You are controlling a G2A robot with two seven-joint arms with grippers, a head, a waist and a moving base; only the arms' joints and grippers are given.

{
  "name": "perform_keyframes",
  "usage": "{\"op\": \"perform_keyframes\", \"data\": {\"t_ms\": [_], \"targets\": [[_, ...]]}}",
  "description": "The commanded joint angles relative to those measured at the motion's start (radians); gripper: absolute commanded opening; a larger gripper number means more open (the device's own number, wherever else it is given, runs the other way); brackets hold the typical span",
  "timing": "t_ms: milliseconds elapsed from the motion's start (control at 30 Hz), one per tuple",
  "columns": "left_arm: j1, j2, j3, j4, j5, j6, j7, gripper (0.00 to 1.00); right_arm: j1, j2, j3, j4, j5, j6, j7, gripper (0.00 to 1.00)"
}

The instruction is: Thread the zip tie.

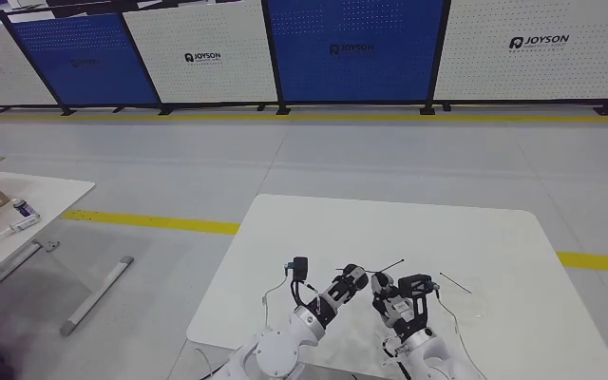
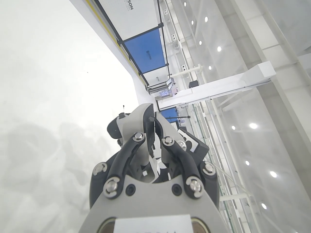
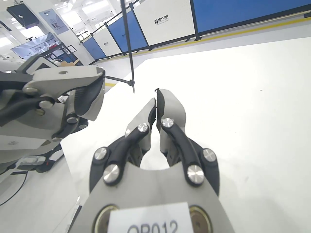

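My left gripper (image 3: 100, 77) (image 2: 152, 120) is shut on one end of a black zip tie (image 3: 116, 79). The strap runs from the fingers to the tie's head (image 3: 132, 82). Another tie's strap passes through the head and rises steeply, with a short tip poking out below. My right gripper (image 3: 156, 96) is shut with nothing between its fingers, a short way beside and below the head, not touching it. In the top view both grippers, left (image 1: 356, 275) and right (image 1: 383, 281), hang close together over the near part of the white table (image 1: 456, 228), and the other tie's strap (image 1: 391, 265) sticks out to the right.
A third black zip tie (image 1: 454, 282) lies loose on the table to the right of the grippers. The table's near-left edge (image 1: 214, 304) is close to the left arm. Another table (image 1: 47, 195) with a small object (image 1: 19, 214) stands at far left.
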Motion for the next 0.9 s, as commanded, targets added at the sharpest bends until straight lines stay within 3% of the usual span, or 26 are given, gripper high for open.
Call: {"op": "perform_keyframes", "data": {"t_ms": [0, 433, 867], "targets": [[-0.001, 0.0, 0.001, 0.001, 0.003, 0.0, -0.003, 0.0, 0.001, -0.001, 0.0, 0.002, 0.005, -0.006, -0.005, 0.12], [-0.006, 0.0, 0.005, 0.012, 0.01, 0.001, -0.008, 0.0, -0.007, 0.001, 0.006, -0.008, 0.009, -0.025, -0.017, 0.26], [-0.013, -0.001, 0.006, 0.024, 0.013, 0.005, 0.002, 0.0, -0.009, -0.002, 0.003, -0.012, 0.01, -0.019, -0.031, 0.24]]}}
